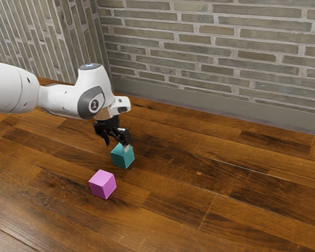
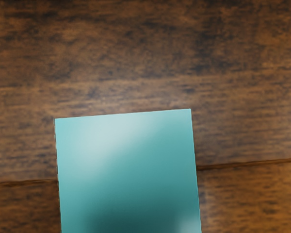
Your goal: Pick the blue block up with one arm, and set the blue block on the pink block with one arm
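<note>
From the exterior view, my arm point(image 1: 52, 100) comes in from the exterior view's left and ends directly over the blue block point(image 1: 122, 156), which renders more teal than blue. The fingers point(image 1: 115, 139) hang just above the blue block's top face. They are spread apart with nothing clamped between them, and their tips sit close to the block's upper edges. The blue block stands flat on the dark wooden table point(image 1: 226, 184). The pink block point(image 1: 103, 184) lies on the same table, near the blue block and apart from it, towards the camera and a little to the exterior view's left of it. A brick wall point(image 1: 215, 47) runs behind the blue block, well apart from it.

In the wrist view, the blue block point(image 2: 128, 170) sits right under my hand. Its flat top faces the camera, paler across the upper part and shadowed where it is nearest the hand. Bare table point(image 2: 145, 53) planks surround the blue block on the visible sides, and a plank seam passes beneath it.
</note>
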Controlling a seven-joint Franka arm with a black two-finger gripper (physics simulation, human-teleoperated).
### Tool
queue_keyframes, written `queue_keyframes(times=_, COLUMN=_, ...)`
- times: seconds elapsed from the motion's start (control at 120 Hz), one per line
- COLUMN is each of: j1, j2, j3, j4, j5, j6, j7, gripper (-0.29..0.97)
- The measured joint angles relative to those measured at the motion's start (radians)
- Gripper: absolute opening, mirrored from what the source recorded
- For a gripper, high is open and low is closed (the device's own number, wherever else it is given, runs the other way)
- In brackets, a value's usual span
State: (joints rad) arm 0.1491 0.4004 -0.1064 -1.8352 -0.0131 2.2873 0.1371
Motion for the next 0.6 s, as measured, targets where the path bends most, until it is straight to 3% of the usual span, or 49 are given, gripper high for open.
queue_keyframes(times=0.6, j1=-0.005, j2=0.112, j3=0.004, j4=0.063, j5=0.017, j6=0.017, j7=0.031, gripper=0.68)
